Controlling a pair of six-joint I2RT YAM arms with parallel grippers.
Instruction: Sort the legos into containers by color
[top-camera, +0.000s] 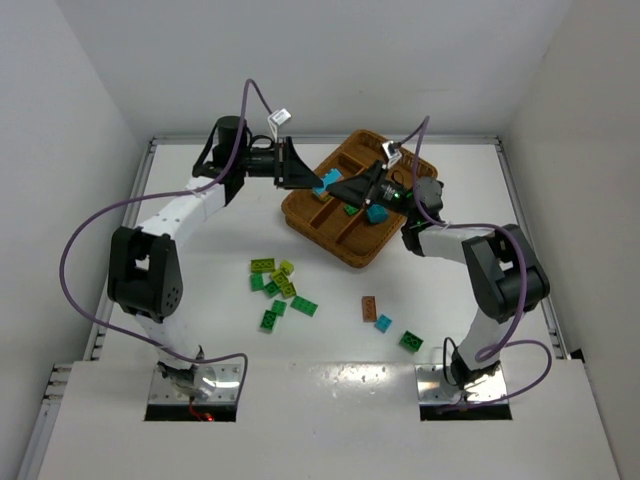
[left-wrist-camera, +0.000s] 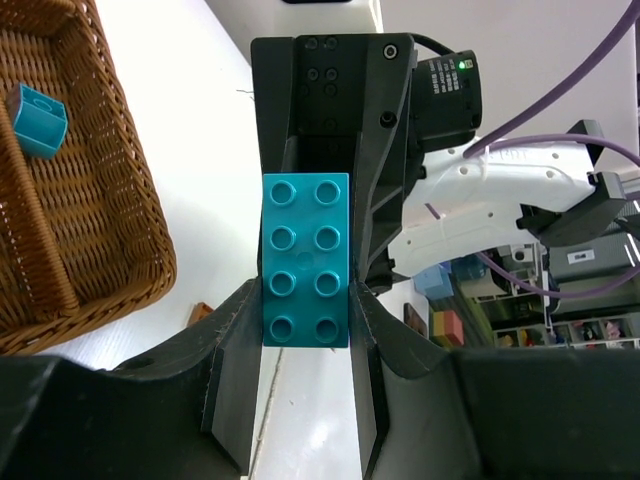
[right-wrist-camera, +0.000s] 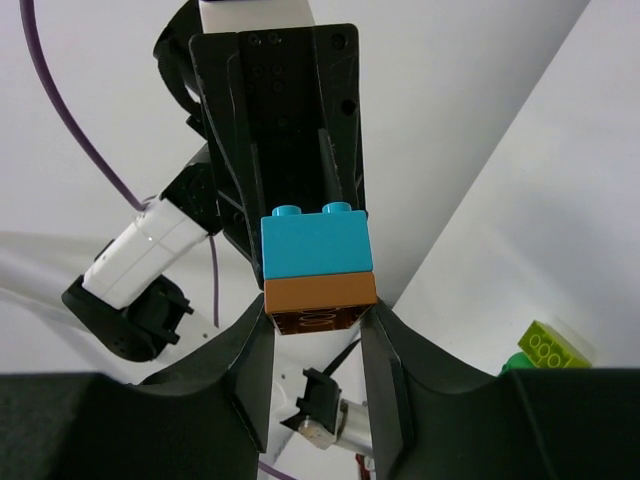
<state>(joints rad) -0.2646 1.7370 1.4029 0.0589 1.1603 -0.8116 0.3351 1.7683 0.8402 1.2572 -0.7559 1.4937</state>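
Sorting is barely begun. The left end effector (left-wrist-camera: 305, 305) clamps a cyan-blue studded plastic brick (left-wrist-camera: 305, 240) beside the brown woven wicker tray (top-camera: 306, 216). The right end effector (right-wrist-camera: 318, 318) pinches a cyan-on-brown stacked brick pair (right-wrist-camera: 318, 270) over it. Green and lime bricks (top-camera: 278, 290) lie on the near tabletop (top-camera: 330, 350).

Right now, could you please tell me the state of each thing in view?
Left end effector, shut on teal brick.
Right end effector, shut on two-brick stack, blue atop brown.
Tray, upright, small blue brick inside one compartment.
Loose bricks, lying unsorted on the table.
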